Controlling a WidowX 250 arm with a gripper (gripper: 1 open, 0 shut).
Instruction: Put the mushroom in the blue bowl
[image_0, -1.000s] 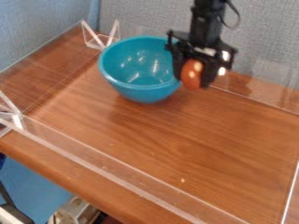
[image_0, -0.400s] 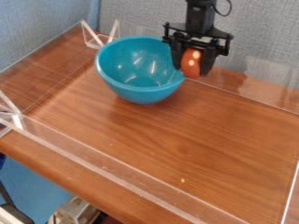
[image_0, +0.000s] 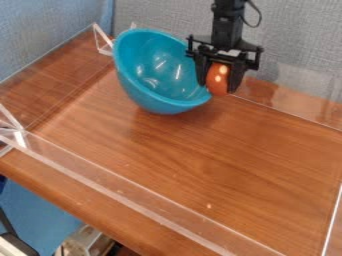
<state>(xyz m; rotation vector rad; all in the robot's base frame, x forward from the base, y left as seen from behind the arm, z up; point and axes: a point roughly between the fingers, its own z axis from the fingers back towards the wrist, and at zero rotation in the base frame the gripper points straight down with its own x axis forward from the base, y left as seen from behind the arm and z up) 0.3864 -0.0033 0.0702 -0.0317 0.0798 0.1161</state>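
Note:
My gripper (image_0: 219, 80) hangs straight down at the back of the table, shut on the mushroom (image_0: 218, 77), whose reddish-orange cap shows between the black fingers. The blue bowl (image_0: 158, 70) lies just left of the gripper and is tipped up on its side. Its opening faces right and forward, and its left rim is lifted high. The bowl's lower right rim sits against or under the gripper and mushroom; whether they touch I cannot tell.
The wooden table (image_0: 201, 150) is fenced by low clear acrylic walls (image_0: 80, 165), with a triangular acrylic bracket (image_0: 104, 40) at the back left corner. A grey backdrop stands behind the arm.
The gripper, still holding the mushroom, has shifted slightly left and lower. The bowl has now tilted up from flat, its left rim rising.

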